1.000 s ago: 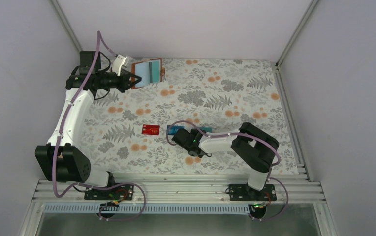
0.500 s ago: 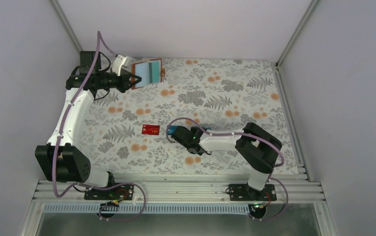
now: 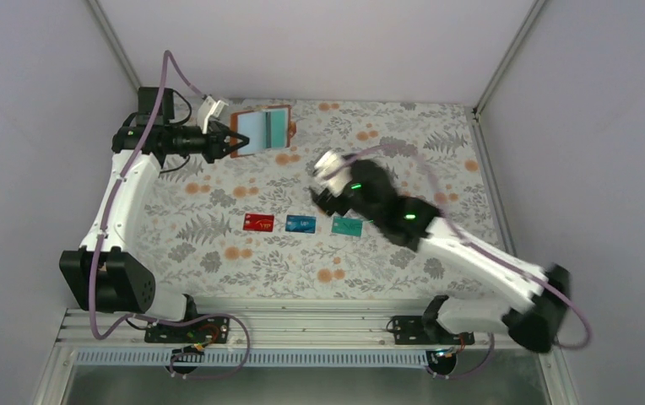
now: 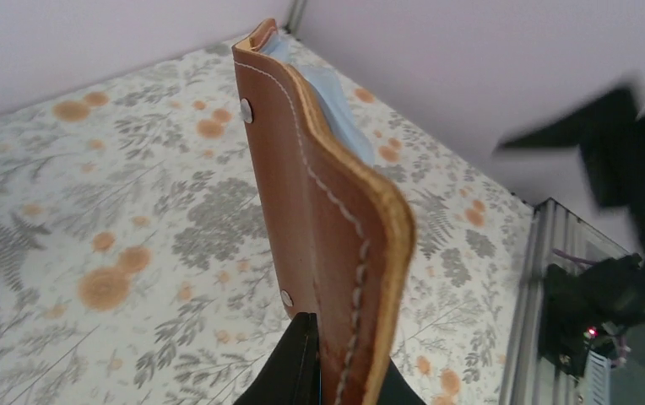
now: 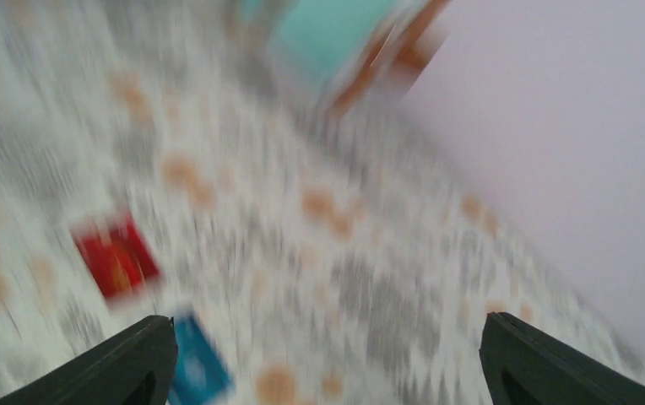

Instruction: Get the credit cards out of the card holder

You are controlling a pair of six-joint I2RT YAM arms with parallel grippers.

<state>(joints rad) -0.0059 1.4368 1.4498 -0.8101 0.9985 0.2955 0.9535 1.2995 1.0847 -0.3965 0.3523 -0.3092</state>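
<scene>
With 3 credit cards (image 3: 300, 224) laid out, your left gripper (image 3: 228, 142) clamps the card holder (image 3: 256, 129); aim your open, empty right gripper (image 5: 326, 325) at its pockets (image 3: 279, 124).

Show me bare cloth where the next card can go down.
Free: left of the red card, toward the left arm; the strip in front of the card row; the far right corner. Crowded: beyond the teal card, around the right pincer.

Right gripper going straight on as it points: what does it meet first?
The right gripper would probably meet the card holder held up by the left gripper, though blur leaves depth unclear.
</scene>
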